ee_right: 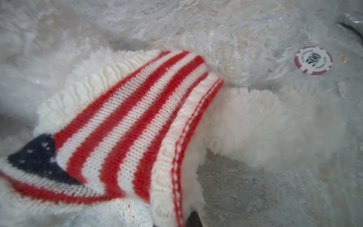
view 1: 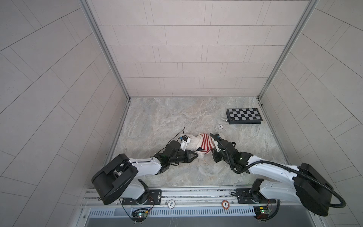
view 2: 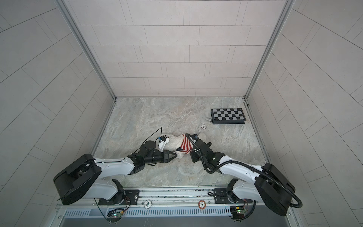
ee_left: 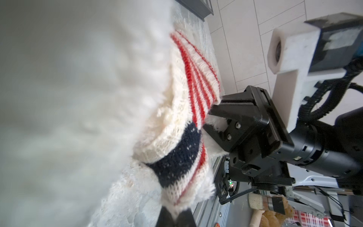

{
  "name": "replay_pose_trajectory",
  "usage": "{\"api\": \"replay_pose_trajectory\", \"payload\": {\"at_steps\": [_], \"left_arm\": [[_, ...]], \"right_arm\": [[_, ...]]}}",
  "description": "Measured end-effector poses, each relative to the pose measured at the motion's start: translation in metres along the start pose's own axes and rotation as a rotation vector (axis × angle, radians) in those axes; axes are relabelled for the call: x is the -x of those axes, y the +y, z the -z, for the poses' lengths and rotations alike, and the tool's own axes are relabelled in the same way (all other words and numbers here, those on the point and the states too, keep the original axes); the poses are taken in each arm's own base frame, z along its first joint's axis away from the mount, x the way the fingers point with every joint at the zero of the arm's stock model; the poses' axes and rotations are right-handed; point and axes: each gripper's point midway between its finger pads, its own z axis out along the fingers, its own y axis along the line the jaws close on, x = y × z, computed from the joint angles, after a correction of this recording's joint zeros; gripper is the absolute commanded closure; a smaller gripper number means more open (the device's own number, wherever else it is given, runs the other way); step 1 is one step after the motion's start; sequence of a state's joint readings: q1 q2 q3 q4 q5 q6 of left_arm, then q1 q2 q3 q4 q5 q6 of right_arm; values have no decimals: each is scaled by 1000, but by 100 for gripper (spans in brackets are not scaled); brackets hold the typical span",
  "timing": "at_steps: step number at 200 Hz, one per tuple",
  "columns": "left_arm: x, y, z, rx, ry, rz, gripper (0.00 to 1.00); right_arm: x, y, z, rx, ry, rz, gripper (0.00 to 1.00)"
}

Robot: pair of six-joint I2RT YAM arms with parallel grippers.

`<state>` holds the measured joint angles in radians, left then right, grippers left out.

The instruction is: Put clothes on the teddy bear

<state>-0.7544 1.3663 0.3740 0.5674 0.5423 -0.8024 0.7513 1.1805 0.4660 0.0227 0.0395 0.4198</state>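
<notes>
Partway: striped sweater round teddy bear torso, bunched, crooked. Both left gripper and right gripper fingers clenched on its edges. Remaining, likely: pull hem down, straighten.

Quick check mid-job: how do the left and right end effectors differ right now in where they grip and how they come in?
The left end effector grips the sweater edge by its navy patch; the right end effector grips the ribbed striped hem. Left reaches in from the left in both top views, right from the right. Both are shut on the sweater, which sits partly over the teddy bear.
</notes>
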Motion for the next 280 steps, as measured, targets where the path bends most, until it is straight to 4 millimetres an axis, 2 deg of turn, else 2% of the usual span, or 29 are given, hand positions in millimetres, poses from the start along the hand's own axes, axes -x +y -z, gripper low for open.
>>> {"api": "replay_pose_trajectory", "payload": {"at_steps": [20,42,65,100,117,176,225,280], "left_arm": [[5,2,4,39,-15,-23,68],[5,9,8,105,-34,-30,58],[2,6,16,176,-61,-56,59],[8,-25,26,227,-121,-132,61],[9,-32,27,252,-136,-152,60],[11,-7,16,431,-121,-172,58],[17,6,17,523,-130,-199,53],[21,15,12,574,-124,-221,57]], "right_arm": [[-2,0,-1,-3,6,-7,100],[-6,-1,-3,-17,18,-12,100],[-7,7,-4,-5,18,-15,100],[-1,17,-7,20,2,-38,100],[1,23,-9,35,-4,-43,100],[1,48,-10,93,-15,-35,100],[1,53,-12,103,-18,-40,100],[1,54,-12,105,-20,-43,100]]}}
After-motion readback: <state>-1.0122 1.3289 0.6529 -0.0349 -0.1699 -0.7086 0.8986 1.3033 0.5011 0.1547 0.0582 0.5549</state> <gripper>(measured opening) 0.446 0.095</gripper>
